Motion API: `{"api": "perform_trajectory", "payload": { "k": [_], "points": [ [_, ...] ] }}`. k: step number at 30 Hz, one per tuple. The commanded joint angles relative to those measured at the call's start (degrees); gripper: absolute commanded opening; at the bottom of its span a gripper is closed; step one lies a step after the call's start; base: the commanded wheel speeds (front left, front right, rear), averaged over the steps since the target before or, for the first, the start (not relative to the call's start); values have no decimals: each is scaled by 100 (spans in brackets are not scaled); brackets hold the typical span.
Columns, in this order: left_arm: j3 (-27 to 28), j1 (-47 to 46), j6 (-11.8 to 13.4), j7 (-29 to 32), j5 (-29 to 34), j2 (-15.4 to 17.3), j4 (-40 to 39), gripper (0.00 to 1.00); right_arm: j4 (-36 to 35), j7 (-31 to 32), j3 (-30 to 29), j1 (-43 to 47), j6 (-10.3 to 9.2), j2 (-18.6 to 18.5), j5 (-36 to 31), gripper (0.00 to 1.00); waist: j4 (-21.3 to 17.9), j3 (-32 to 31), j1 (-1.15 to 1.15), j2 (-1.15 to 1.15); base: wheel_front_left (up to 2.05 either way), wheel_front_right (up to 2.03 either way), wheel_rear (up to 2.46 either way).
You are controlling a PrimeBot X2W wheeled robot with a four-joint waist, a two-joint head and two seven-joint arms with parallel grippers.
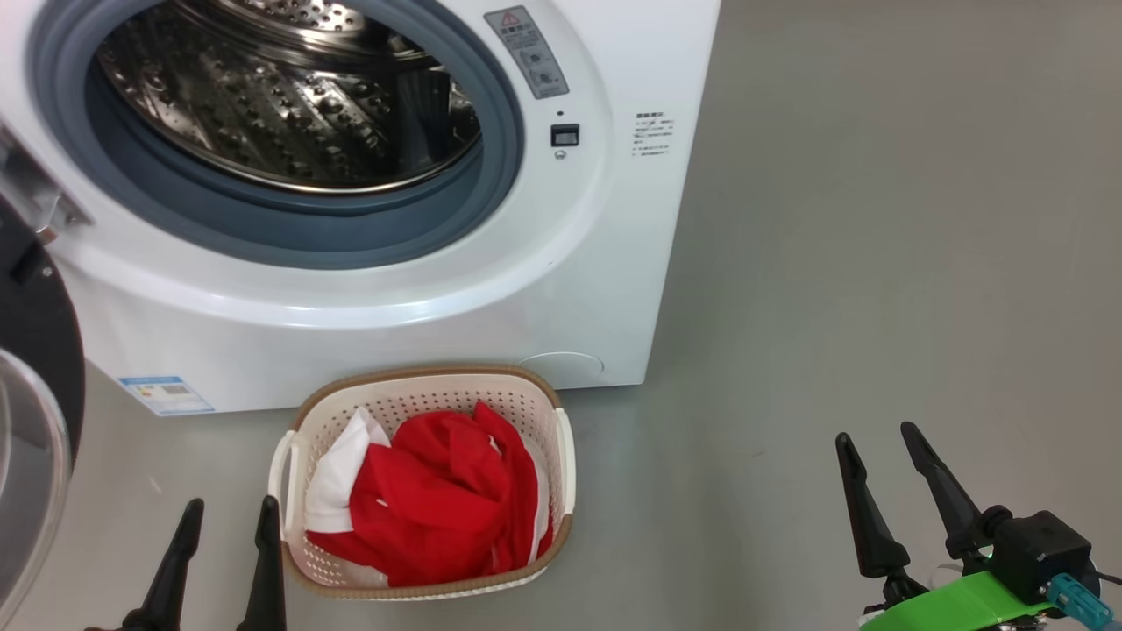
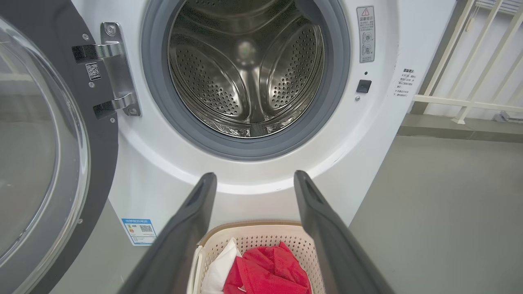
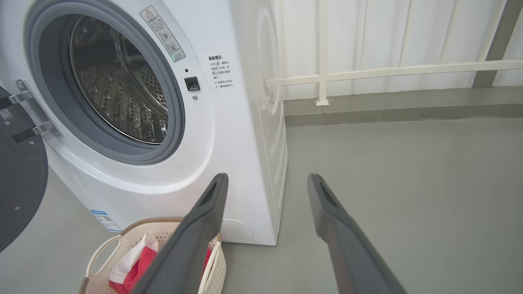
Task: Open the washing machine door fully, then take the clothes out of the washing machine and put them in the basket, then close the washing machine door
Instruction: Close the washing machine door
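Clothes (image 1: 438, 499), a single heap of bright red fabric with a white piece tucked at its left, lie in the one basket (image 1: 421, 374), which stands on the grey floor (image 1: 877, 263) just in front of the washing machine; how many garments make up the heap cannot be told. Two pincers sit nearest the camera, each with two long dark fingers pointing ahead toward the machine. Left pincer (image 1: 230, 506), released and grasping nothing, hovers low just beside the basket's near left corner, its fingers parted; the left wrist view has the basket between them. Right pincer (image 1: 875, 436), likewise released with both fingers spread, is well apart to the right over bare floor, a green bracket and a black block behind its fingers. Two pale side handles show on the basket, one on each side. Beyond it stands one white washing machine (image 1: 570, 289), one small blue label (image 1: 165, 394) low on its front, its grey gasket (image 1: 351, 237) ringing a perforated steel drum (image 1: 289, 105). One washing machine door (image 1: 53, 350), black-rimmed with a bulging glass window, stands swung wide to the left on its metal hinge (image 2: 116, 69). Farthest back, a white railing (image 3: 367, 71) runs along the wall
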Motion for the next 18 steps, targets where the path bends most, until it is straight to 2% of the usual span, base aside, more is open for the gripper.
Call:
{"api": "perform_trajectory", "payload": {
  "k": [1, 12, 18],
  "points": [
    [165, -133, -32, -46, -49, 57, -105, 100, -149, -37, 138, -153, 28, -35, -28, 100, 49, -4, 0, 0, 0, 0, 0],
    [382, -155, -30, -46, -217, 9, 106, 100, -56, -37, 345, -257, 28, -173, -30, 100, 692, -45, 0, 0, 0, 0, 0],
    [348, -135, 129, -46, -493, 2, 280, 100, 74, -37, 614, -398, 28, -320, 0, 100, 1254, -128, 0, 0, 0, 0, 0]
  ]
}}
